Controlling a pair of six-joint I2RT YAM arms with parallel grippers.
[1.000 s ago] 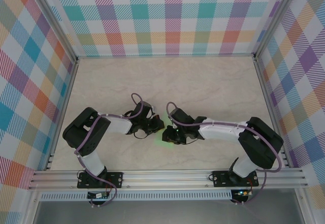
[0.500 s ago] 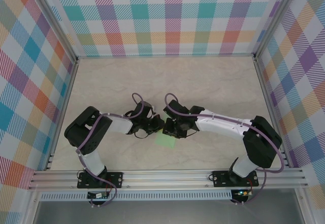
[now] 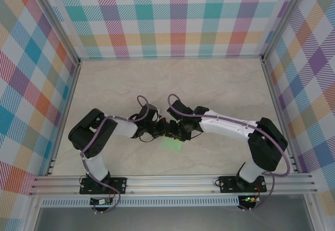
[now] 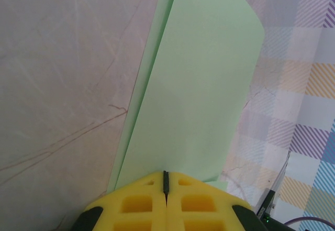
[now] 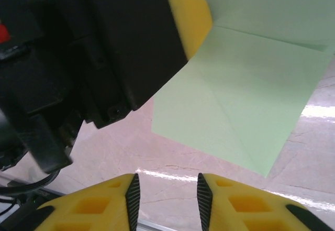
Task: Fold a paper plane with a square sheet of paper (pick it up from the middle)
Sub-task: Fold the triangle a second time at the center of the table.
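1. Here, the left claw (image 4: 165, 174) is pressed fully closed. Its two yellow fingers meet with no gap, and they pinch one edge of the square sheet of paper (image 4: 201, 79).
2. In the left wrist view, the pale green sheet runs away from those fingertips as one long smooth panel. A second layer peeks out along its left edge, so the paper is doubled over on itself.
3. The right claw (image 5: 167, 189) stands slightly open, with a narrow gap between its yellow fingers (image 5: 89, 210). Nothing sits in that gap, so it holds nothing, and its tips are apart from the paper.
4. In the right wrist view, the sheet lies beyond the right claw's tips, up and to the right. A straight crease crosses it. The black body and yellow tip of the left claw come in from the upper left and meet the sheet at its upper edge.
5. From above, both arms bend inward and the two claws come close together around the middle of the pale marbled surface (image 3: 220, 84). A patch of green paper shows just on the near side of them.
6. Walls of pastel plaid (image 3: 178, 16) stand on the left, far and right sides of the surface.
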